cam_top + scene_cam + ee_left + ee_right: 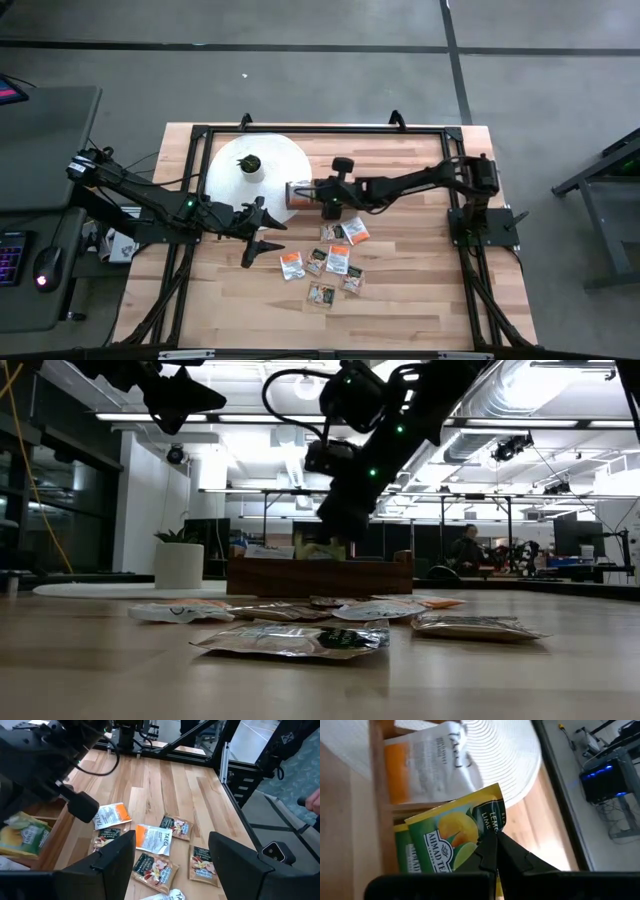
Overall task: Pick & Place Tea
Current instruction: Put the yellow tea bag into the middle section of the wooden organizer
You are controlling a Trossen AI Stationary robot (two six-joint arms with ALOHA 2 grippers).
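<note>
Several small flat tea sachets (335, 262) lie loose on the wooden table, also seen in the low view (300, 637) and the left wrist view (154, 839). The brown wooden box (296, 196) stands beside the white disc (262, 170). My right gripper (492, 839) is over the box (320, 575), shut on a green-and-yellow sachet (452, 832). Another green sachet (410, 856) lies in the compartment below it, and an orange-and-white one (427, 765) lies in the neighbouring compartment. My left gripper (264, 236) hangs open above the table, left of the loose sachets, touching nothing. My right gripper pinches the green-and-yellow sachet between its two fingertips at one edge (484, 822), near a corner. The fingers slant down from the table's right side. The sachet is tilted over the box's compartment; whether its lower end touches the box, the sachet itself hides.
The white disc with a small potted plant (249, 163) lies at the far left of the table, touching the box. A black frame (320, 128) runs along the table's edges. Bare wood (420, 280) lies to the right of the loose sachets.
</note>
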